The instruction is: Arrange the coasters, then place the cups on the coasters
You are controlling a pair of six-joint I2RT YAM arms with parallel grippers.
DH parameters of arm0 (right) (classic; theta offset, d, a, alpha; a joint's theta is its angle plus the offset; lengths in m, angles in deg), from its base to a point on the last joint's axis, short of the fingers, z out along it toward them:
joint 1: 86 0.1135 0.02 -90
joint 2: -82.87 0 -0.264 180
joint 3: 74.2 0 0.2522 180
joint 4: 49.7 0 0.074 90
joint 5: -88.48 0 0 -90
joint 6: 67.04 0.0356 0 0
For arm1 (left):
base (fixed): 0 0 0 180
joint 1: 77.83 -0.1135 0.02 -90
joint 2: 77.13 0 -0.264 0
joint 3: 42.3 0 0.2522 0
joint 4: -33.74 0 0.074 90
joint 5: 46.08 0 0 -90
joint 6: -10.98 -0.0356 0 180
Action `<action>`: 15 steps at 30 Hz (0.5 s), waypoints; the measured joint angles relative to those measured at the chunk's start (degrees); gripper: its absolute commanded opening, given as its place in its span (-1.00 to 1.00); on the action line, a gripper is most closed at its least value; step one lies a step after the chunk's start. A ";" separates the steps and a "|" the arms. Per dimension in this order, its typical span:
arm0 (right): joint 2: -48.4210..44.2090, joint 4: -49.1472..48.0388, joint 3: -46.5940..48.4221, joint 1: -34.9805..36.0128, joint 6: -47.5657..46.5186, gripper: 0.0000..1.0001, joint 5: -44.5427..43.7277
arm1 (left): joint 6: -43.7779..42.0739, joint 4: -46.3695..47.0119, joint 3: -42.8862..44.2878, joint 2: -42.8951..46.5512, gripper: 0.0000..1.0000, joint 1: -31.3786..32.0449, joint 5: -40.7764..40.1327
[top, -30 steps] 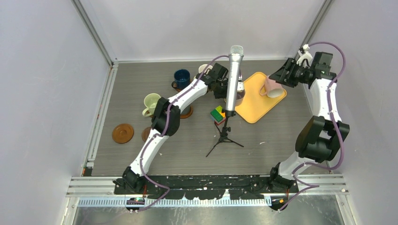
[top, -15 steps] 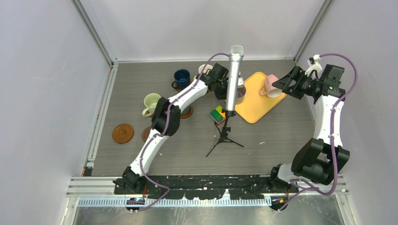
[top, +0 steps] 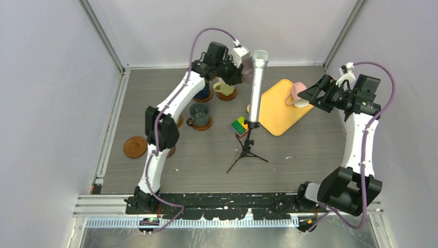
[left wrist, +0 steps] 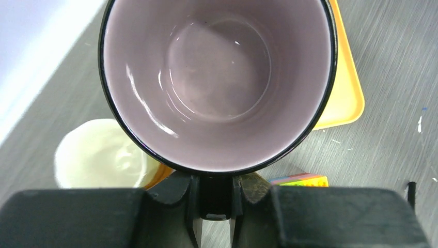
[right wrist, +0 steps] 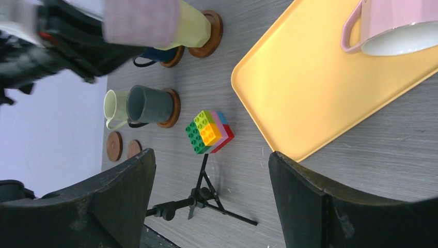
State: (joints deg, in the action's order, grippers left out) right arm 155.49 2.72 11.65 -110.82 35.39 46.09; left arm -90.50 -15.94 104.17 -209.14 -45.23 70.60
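Note:
My left gripper (top: pixel 236 72) hangs high over the back of the table, shut on the handle of the mauve-pink cup (left wrist: pixel 217 77), which is off the table. Below it the cream-yellow cup (top: pixel 224 87), the dark blue cup (right wrist: pixel 155 54) and the dark grey-green cup (top: pixel 200 113) each stand on a coaster (right wrist: pixel 212 32). A pale green cup (right wrist: pixel 113 106) stands beside the grey one. Two bare coasters (top: pixel 135 146) lie at the left. My right gripper (top: pixel 311 96) is open, just right of the pink cup (top: pixel 298 94) lying on its side on the yellow tray (top: pixel 279 111).
A silver microphone (top: pixel 256 85) on a black tripod (top: pixel 247 152) stands mid-table, with a coloured block stack (top: pixel 238 126) at its foot. Grey walls with metal rails close in the left, back and right sides.
My left arm lifted the mauve-pink cup from the left end of the tray, up and back to the left. My right gripper opened and drew back right from the pink cup, which stayed on the tray.

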 measured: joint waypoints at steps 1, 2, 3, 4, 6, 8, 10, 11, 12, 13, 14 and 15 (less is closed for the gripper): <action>0.00 -0.02 -0.33 0.00 0.09 0.69 0.00 | 0.52 -0.13 0.00 1.31 -1.00 -0.63 0.02; 0.00 -0.04 -0.74 0.00 0.28 0.69 0.11 | 0.85 -0.50 -0.02 2.95 -1.00 -1.42 0.13; 0.00 -0.28 -1.25 0.00 0.61 0.69 0.28 | 0.98 -1.07 -0.20 4.59 -1.00 -2.21 0.22; 0.00 -0.70 -1.79 0.00 0.96 0.70 0.44 | 1.01 -1.79 -0.94 6.60 -1.00 -3.17 0.42; -0.02 -1.77 -3.39 0.00 1.88 0.70 1.07 | 0.72 -3.76 -3.43 11.30 -1.00 -5.29 0.61; -0.02 -2.86 -5.01 0.00 2.86 0.70 1.60 | 0.33 -6.01 -7.74 17.22 -1.00 -8.09 0.79; -0.02 -3.91 -6.27 0.00 3.41 0.70 2.10 | -0.55 -8.55 -12.68 23.87 -1.00 -11.74 1.01; -0.02 -4.22 -6.67 0.00 3.63 0.70 2.32 | -1.27 -10.08 -15.37 27.69 -1.00 -14.14 1.22; -0.02 -4.57 -6.99 0.00 3.87 0.69 2.62 | -1.73 -11.17 -16.68 29.90 -1.00 -15.61 1.44; -0.02 -4.76 -7.15 0.00 4.07 0.69 2.86 | -2.58 -12.46 -18.75 33.03 -1.00 -18.27 1.86; -0.02 -4.98 -7.17 0.02 4.20 0.70 3.06 | -3.63 -13.84 -20.74 36.15 -1.00 -21.05 2.45; -0.02 -5.29 -7.19 0.04 4.24 0.70 3.19 | -4.66 -15.50 -22.62 39.17 -1.00 -23.91 3.19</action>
State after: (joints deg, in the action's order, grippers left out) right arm 155.47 -2.57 4.46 -110.78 39.63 49.28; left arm -95.16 -31.44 81.54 -169.97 -69.14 73.79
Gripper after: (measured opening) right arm 0.846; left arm 0.203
